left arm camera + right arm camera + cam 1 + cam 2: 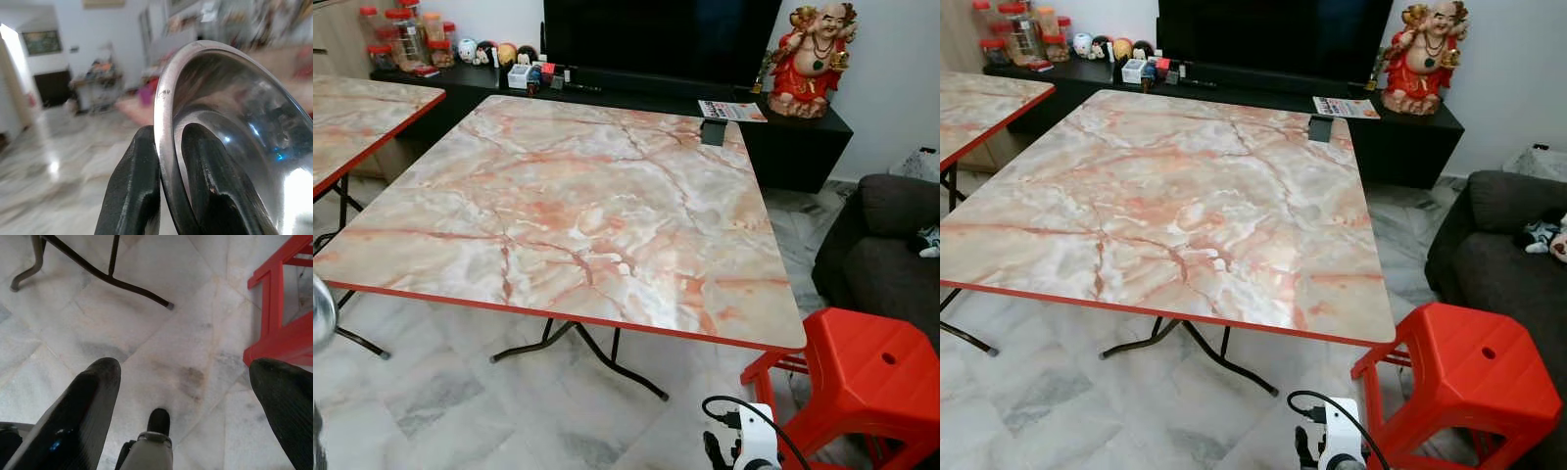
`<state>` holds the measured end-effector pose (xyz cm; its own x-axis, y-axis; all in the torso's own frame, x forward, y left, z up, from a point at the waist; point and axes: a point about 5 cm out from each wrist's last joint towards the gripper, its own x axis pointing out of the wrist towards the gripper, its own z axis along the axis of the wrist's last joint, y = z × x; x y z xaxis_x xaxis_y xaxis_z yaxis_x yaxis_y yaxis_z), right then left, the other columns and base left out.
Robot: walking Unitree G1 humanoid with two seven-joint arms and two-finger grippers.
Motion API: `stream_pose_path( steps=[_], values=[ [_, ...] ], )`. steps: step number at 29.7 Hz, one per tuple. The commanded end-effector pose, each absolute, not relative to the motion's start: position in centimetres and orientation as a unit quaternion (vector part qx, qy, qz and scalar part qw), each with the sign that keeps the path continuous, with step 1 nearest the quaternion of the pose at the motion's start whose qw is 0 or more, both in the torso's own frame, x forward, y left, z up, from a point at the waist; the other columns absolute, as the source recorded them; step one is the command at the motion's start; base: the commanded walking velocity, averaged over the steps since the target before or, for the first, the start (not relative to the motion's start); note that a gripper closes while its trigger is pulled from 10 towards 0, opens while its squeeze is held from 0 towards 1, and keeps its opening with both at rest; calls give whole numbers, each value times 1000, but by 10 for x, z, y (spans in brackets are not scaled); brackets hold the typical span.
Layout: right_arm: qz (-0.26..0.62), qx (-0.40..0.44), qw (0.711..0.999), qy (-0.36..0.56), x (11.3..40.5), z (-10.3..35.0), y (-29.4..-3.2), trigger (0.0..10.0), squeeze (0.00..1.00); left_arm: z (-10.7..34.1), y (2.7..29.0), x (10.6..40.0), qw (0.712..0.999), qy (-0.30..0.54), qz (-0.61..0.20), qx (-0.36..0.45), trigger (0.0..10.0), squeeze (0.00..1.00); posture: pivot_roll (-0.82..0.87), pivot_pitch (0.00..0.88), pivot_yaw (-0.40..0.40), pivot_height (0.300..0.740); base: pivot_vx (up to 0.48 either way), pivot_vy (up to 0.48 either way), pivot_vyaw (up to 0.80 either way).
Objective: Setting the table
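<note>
Table [568, 211]: big square marble-look top, glossy, red edge, folding metal legs, bare but for a small dark object at the far right corner, directly ahead of us. Red plastic stool [1474, 377] at its near right corner. Steel bowl [230, 142], shiny and thin-rimmed, sits clamped at the rim in our left gripper [168, 191], low at our left side. Right gripper [186, 377] hangs spread over the floor. We'd step in, level the bowl, and lower it flat near the table edge before release; steel on gloss may slide.
</note>
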<state>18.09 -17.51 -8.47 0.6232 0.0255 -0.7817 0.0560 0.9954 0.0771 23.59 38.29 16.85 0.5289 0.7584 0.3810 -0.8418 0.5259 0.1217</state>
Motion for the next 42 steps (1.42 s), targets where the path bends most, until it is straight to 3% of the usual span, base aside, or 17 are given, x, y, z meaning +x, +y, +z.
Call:
stream_pose_path(
  steps=[1, 2, 4, 8, 11, 13, 19, 31, 42],
  values=[
    [-15, 46, 903, 427, 186, -82, -178, 10000, 0, 187, 367, 257, 889, -173, 406, 123, 10000, 0, 60, 0, -53, 740, 0, 0, 0],
    [-15, 46, 903, 427, 186, -82, -178, 10000, 0, 187, 367, 257, 889, -173, 406, 123, 10000, 0, 60, 0, -53, 740, 0, 0, 0],
    [-19, 48, 903, 427, 185, -82, -179, 10000, 0, 200, 338, 285, 928, -190, 316, 58, 10000, 0, 54, 0, -50, 740, 0, 0, 0],
    [-21, 50, 900, 432, 181, -84, -179, 10000, 0, 191, 293, 326, 969, -153, 191, -33, 10000, 0, 35, 0, -38, 740, 0, 0, 0],
    [-21, 49, 900, 433, 180, -85, -178, 10000, 0, 186, 277, 338, 977, -134, 154, -55, 10000, 0, 17, 0, -26, 740, 0, 0, 0],
    [-28, 52, 901, 430, 180, -85, -180, 10000, 0, 178, 247, 358, 987, -92, 86, -101, 10000, 0, 1, 0, -19, 740, 0, 0, 0],
    [-42, 55, 901, 428, 178, -85, -186, 10000, 0, 164, 212, 380, 983, -12, 49, -175, 10000, 0, -39, 0, 3, 740, 0, 0, 0],
    [-49, 59, 900, 430, 174, -86, -188, 10000, 0, 127, 196, 381, 965, 112, 70, -226, 10000, 0, -48, 0, 0, 740, 0, 0, 0],
    [-41, 59, 900, 430, 175, -86, -184, 10000, 0, 111, 185, 374, 964, 144, 45, -219, 10000, 0, -33, 0, -12, 740, 0, 0, 0]
  ],
)
